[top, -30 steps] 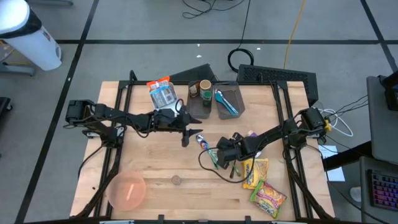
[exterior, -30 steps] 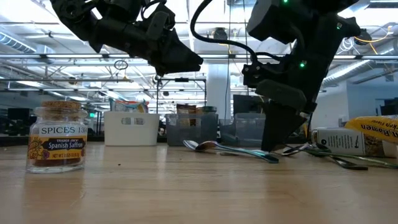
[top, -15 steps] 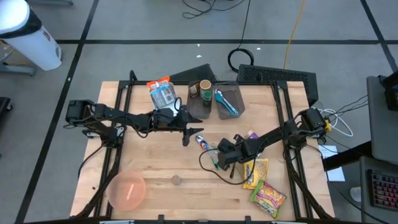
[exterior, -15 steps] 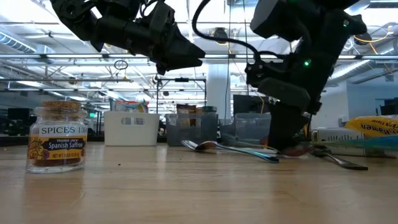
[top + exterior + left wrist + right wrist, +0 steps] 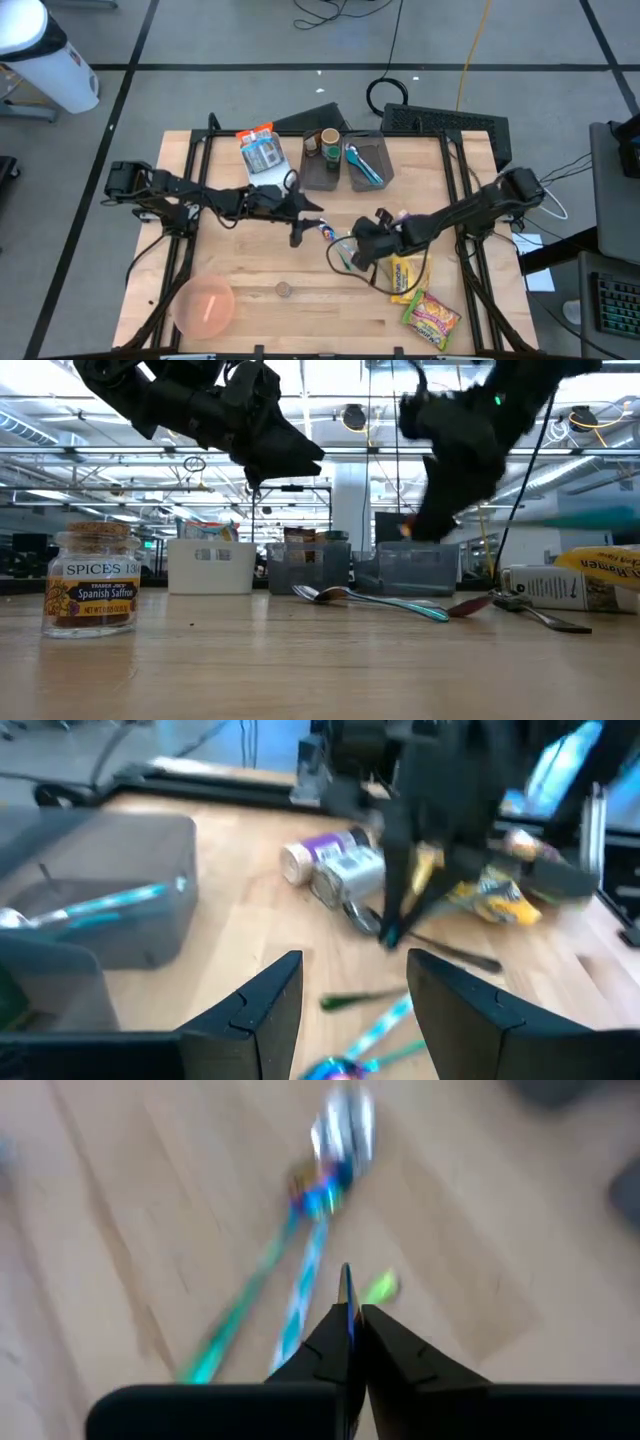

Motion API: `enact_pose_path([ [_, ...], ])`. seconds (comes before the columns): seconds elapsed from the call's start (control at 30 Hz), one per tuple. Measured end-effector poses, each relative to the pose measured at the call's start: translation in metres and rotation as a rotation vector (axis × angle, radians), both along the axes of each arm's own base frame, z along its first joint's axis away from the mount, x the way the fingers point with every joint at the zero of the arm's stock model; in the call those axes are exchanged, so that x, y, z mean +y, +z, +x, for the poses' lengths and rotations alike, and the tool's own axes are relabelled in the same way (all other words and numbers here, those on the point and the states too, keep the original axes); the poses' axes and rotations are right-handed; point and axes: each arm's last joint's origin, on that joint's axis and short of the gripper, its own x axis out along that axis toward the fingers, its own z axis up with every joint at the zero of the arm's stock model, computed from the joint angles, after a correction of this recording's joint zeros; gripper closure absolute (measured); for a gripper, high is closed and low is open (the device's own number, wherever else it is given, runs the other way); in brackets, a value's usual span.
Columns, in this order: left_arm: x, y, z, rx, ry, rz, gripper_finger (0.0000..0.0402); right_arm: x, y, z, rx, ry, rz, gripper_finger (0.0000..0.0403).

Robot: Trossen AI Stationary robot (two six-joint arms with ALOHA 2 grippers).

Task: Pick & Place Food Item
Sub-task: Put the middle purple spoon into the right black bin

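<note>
the right gripper (image 5: 349, 1315) had pinched shut on a thin metal sliver (image 5: 345, 1283) above the iridescent spoons (image 5: 300, 1270); it was lifting quickly, while the left gripper (image 5: 345, 995) hovered half-open.

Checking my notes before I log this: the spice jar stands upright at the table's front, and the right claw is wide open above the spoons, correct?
Not quite. The right claw is shut, its fingers pressed together, as the right wrist view shows. The spice jar does stand upright, and the spoons lie below that claw.

My right gripper (image 5: 350, 1315) now sits closed and raised off the table, pinching a thin utensil (image 5: 345, 1285); my left gripper (image 5: 297, 237) has shifted slightly nearer the spoons (image 5: 400, 603)
</note>
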Motion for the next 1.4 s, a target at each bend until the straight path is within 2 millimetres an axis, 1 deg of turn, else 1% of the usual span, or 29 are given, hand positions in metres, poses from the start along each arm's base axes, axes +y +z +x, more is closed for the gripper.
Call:
enact_pose_path([
  [0.07, -0.004, -0.002, -0.001, 0.020, -0.010, -0.009, 0.0215, -0.002, 0.013, -0.001, -0.058, 0.022, -0.043, 0.0398],
  [0.23, -0.011, -0.003, -0.001, 0.033, -0.028, -0.049, 0.0215, -0.002, 0.040, 0.005, -0.236, 0.119, -0.078, 0.0398],
  [0.4, -0.018, -0.001, -0.001, 0.013, -0.139, -0.083, 0.0215, 0.000, 0.050, 0.015, -0.358, 0.239, -0.059, 0.0398],
  [0.57, -0.021, 0.002, 0.000, -0.020, -0.165, -0.088, 0.0215, 0.000, 0.048, 0.021, -0.385, 0.267, -0.041, 0.0398],
  [1.07, -0.028, 0.010, 0.001, -0.092, -0.196, -0.128, 0.0215, 0.001, 0.051, 0.023, -0.416, 0.275, -0.048, 0.0399],
  [1.23, -0.028, 0.010, 0.001, -0.094, -0.197, -0.129, 0.0215, 0.001, 0.053, 0.024, -0.441, 0.280, -0.046, 0.0399],
  [1.4, -0.028, 0.005, 0.006, -0.109, -0.181, -0.144, 0.0215, -0.001, 0.054, 0.026, -0.453, 0.297, -0.044, 0.0399],
])
